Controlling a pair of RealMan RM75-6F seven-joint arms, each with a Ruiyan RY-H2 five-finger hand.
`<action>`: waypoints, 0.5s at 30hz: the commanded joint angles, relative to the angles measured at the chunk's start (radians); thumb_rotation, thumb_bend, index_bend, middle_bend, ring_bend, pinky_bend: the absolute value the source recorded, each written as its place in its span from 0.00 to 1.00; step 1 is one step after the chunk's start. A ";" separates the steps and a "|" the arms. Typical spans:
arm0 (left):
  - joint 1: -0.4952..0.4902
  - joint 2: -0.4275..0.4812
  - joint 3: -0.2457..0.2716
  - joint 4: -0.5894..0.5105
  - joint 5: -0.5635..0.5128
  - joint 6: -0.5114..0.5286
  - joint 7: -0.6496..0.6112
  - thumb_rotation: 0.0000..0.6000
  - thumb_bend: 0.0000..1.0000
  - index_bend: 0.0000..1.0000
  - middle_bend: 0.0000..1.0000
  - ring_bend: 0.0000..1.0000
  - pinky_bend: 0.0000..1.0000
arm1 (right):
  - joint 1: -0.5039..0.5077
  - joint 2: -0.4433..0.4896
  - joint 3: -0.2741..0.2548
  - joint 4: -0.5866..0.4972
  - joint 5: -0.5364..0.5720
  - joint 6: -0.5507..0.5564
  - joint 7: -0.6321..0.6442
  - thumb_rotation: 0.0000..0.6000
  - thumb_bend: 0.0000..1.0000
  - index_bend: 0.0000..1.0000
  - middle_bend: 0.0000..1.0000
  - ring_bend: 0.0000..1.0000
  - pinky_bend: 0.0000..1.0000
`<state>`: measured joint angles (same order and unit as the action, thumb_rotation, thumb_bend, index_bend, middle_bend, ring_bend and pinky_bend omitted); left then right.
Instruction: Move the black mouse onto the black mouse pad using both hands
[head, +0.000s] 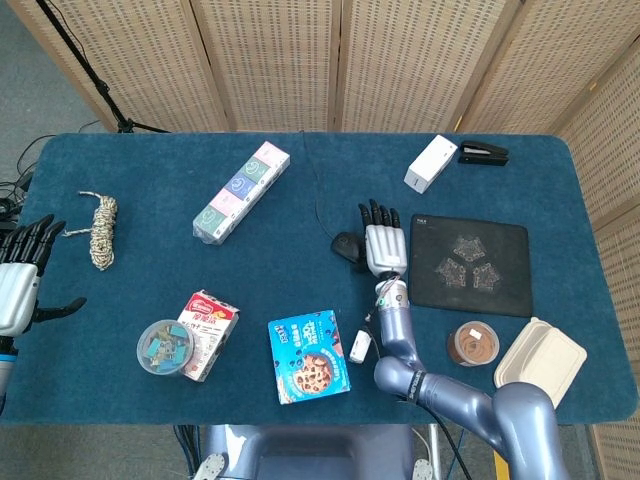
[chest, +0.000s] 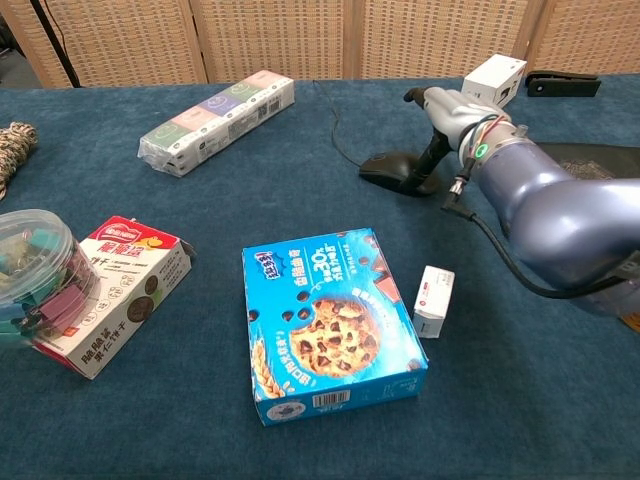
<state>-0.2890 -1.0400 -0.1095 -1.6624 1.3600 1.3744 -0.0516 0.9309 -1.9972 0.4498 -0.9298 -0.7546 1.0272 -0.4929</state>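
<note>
Right hand (head: 384, 246) is flat, palm down, fingers straight and slightly fanned, holding nothing. The black wired computer mouse (head: 347, 246) sits just off its thumb side, touching or nearly touching; chest view shows the mouse (chest: 392, 173) flat on the blue felt-covered table (head: 150, 280), with the thumb reaching down to its rear edge. Looks like a sideways nudge or drag setup, not a grasp.

The black rectangular mouse pad with a grey emblem (head: 470, 264) lies on the other side of the hand, its near edge just past the fingers. So the hand sits between mouse and pad; the mouse is not on the pad yet. My read: the hand has to get around or over the mouse, or scoop it, before it can carry it across.

The mouse's thin black cable (head: 318, 190) trails away from the hand toward the far table edge. It may drag as the mouse moves.

Left hand (head: 18, 285) hangs far off at the opposite table edge, fingers spread with the thumb out, holding nothing. No contribution to the 2-hand task so far.

Behind the right wrist: a small white and red carton (head: 360, 346) and a blue chocolate-chip cookie box (head: 308, 356), both close to the forearm, so an elbow swing could clip them.
</note>
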 joint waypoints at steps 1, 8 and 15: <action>0.001 -0.002 0.000 -0.002 0.004 -0.001 0.005 1.00 0.02 0.00 0.00 0.00 0.00 | -0.015 0.019 0.007 -0.025 0.016 -0.023 0.005 1.00 0.00 0.00 0.00 0.00 0.00; 0.006 -0.002 -0.004 -0.003 0.008 -0.002 0.010 1.00 0.02 0.00 0.00 0.00 0.00 | -0.017 0.022 0.017 -0.024 0.029 -0.075 0.042 1.00 0.00 0.00 0.00 0.00 0.07; 0.007 -0.001 -0.011 0.002 0.005 -0.009 0.004 1.00 0.02 0.00 0.00 0.00 0.00 | 0.001 -0.003 0.032 0.029 0.021 -0.104 0.093 1.00 0.00 0.11 0.11 0.04 0.19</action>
<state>-0.2821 -1.0412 -0.1200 -1.6611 1.3650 1.3653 -0.0470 0.9271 -1.9940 0.4778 -0.9112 -0.7281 0.9249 -0.4096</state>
